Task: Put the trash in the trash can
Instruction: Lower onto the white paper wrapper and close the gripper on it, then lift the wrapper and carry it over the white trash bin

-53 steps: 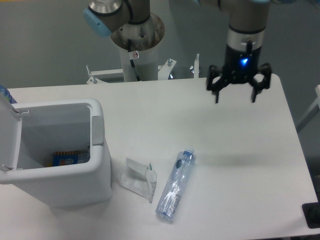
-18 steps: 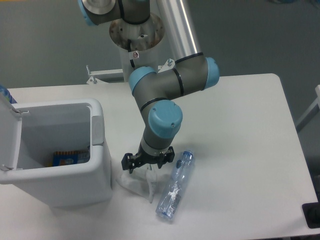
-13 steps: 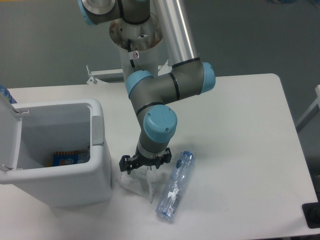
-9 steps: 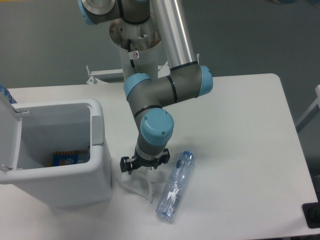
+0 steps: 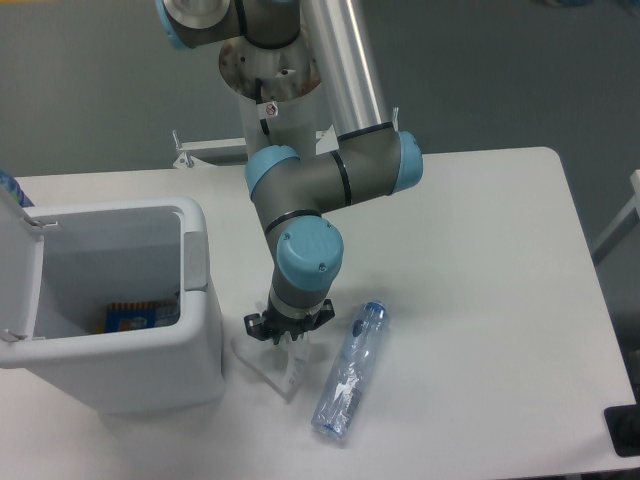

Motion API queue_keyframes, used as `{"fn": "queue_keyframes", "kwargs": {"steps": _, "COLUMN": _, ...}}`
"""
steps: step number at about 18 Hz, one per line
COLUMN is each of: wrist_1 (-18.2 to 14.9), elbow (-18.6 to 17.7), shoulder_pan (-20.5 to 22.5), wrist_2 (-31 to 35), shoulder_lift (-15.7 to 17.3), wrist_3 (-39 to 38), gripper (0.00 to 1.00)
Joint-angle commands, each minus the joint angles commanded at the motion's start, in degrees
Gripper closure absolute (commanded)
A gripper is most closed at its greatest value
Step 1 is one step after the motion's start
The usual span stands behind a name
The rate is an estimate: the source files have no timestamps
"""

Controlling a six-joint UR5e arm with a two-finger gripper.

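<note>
From the fixed camera, my gripper (image 5: pixel 287 335) has sunk from its hover onto the wrapper (image 5: pixel 268 366), and its fingers, spread wide half a second ago, now look drawn in around the wrapper's raised edge; I judge it clenched on the wrapper, not yet lifted. The wrapper lies on the table (image 5: pixel 470 250) just beside the trash can (image 5: pixel 120 330), whose lid is open. The bottle (image 5: pixel 349 372), 1 of 2 items, lies untouched nearby.
</note>
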Motion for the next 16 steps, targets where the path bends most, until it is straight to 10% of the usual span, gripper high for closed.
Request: {"fn": "queue_keyframes", "kwargs": {"steps": 16, "wrist_1": -0.53, "elbow": 4.38, "shoulder_pan": 6.06, "wrist_2": -7.02, "shoulder_lift": 9.22, "wrist_3": 6.94, "gripper": 1.00}}
